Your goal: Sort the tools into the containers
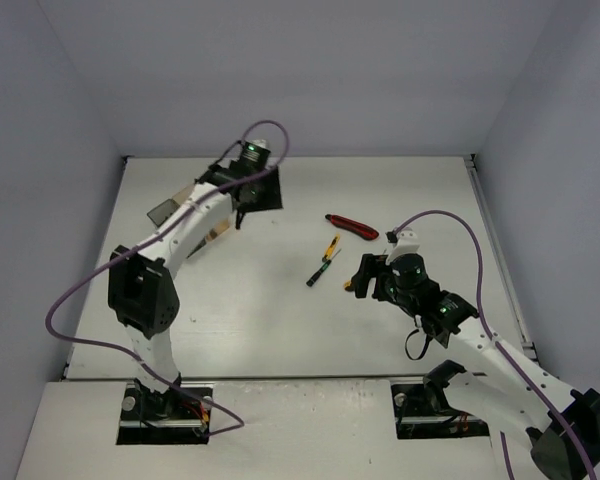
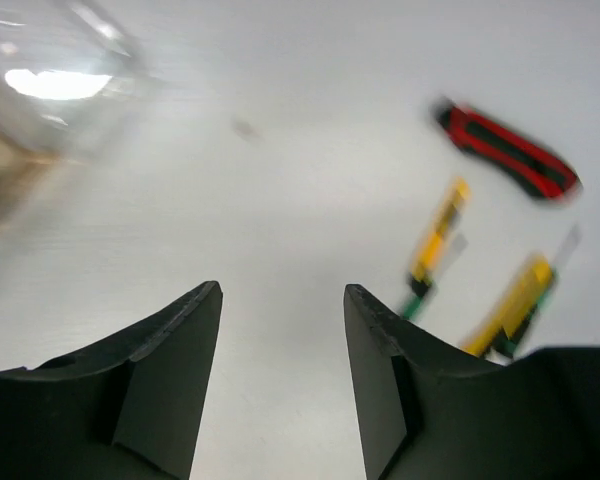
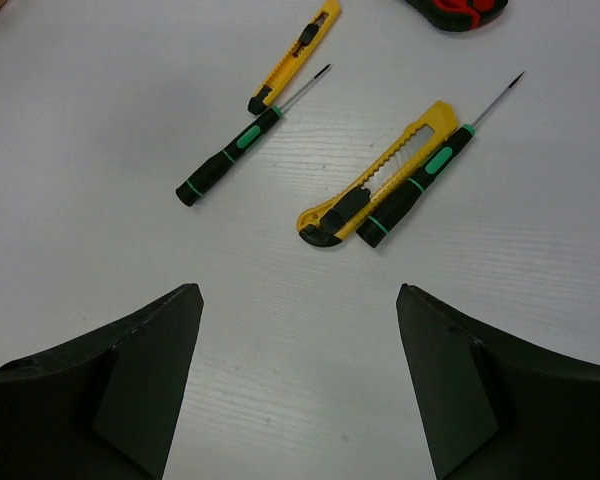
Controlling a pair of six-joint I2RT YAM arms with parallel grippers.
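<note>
At the far left of the white bench (image 1: 280, 330), the row of containers (image 1: 162, 211) lies mostly hidden beneath my left arm (image 1: 195, 215). Only a smoky grey end and bits of amber show from above, and the clear bin (image 2: 50, 80) is a blurred glare in my left wrist view. My left pincer (image 2: 282, 300) hangs just beside that row, fingers parted with nothing between them, so I judge it is free to fetch a tool. The tools lie loose near the middle of the bench, well apart from the containers and not yet sorted. Going right, a small yellow utility knife (image 3: 295, 55) lies end to end with a black-green screwdriver (image 3: 230, 155), the two meeting near the shaft. The red-black utility knife (image 1: 352, 228) rests alone, farther back. Next, a larger yellow utility knife (image 3: 365, 195) lies side by side with a second screwdriver (image 3: 420, 180), apparently touching along their length. My right pincer (image 3: 298, 300) hovers on the near side of this pair, spread wide and holding nothing, probably lined up to descend on them. Because the two lie pressed together, taking only one will likely need care.
</note>
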